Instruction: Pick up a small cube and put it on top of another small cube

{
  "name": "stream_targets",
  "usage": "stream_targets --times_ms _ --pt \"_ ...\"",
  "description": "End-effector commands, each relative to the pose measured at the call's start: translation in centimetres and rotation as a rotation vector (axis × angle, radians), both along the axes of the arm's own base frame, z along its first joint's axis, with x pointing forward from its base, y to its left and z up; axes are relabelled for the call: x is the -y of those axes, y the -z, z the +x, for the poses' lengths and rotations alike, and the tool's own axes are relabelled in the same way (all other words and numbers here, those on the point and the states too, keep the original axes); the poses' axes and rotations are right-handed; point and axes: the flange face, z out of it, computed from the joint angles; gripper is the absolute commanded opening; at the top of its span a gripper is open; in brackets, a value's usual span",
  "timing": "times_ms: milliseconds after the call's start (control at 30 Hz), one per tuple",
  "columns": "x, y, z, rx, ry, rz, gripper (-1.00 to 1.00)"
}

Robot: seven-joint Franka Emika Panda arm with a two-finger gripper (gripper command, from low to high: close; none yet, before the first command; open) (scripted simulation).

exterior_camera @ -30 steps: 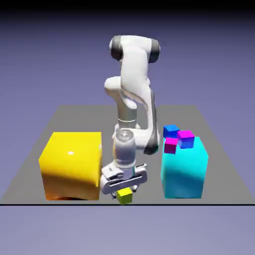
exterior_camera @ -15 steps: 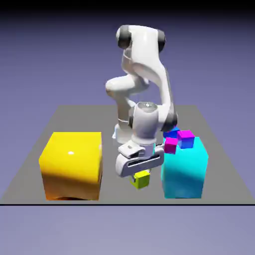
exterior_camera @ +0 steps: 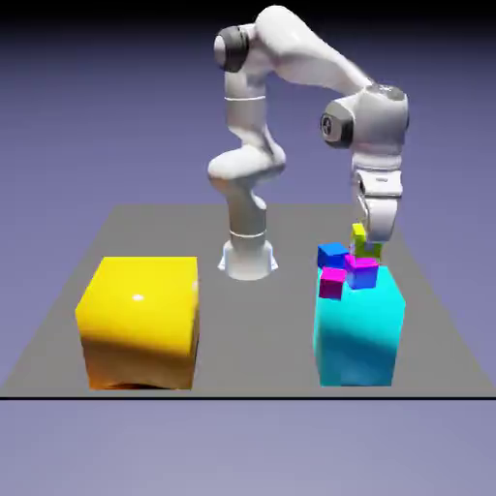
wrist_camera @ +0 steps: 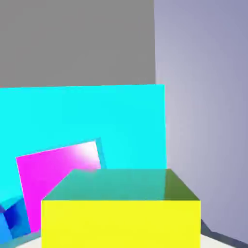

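Observation:
In the exterior view my gripper (exterior_camera: 363,242) is shut on the small yellow-green cube (exterior_camera: 359,234), held in the air just over the top of a big cyan block (exterior_camera: 357,334). Three small cubes rest on that block: a blue one (exterior_camera: 332,255), a magenta one (exterior_camera: 332,282) and a blue one with a magenta top (exterior_camera: 362,270), which lies right under the held cube. In the hand view the held cube (wrist_camera: 121,213) fills the bottom and hides the fingertips. Behind it show the magenta face (wrist_camera: 55,169), the cyan top (wrist_camera: 111,116) and a blue corner (wrist_camera: 9,220).
A large yellow block (exterior_camera: 140,320) stands on the grey table (exterior_camera: 262,320) at the exterior view's left. The arm's base (exterior_camera: 247,257) rises at the table's far middle. The hand view shows the cyan block's edge with the backdrop (wrist_camera: 203,97) beyond it.
The gripper closed on the small cube at the table's front, lifted it, and carried it up and to the exterior view's right, over the cyan block's small cubes.

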Motion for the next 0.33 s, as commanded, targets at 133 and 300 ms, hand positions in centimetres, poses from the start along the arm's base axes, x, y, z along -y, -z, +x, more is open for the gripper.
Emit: stream_targets --times_ms 133,300 --pt "-0.1 4.9 0.0 0.002 -0.007 -0.001 -1.0" --pt "-0.1 5.2 0.0 0.002 -0.007 -0.001 1.0"
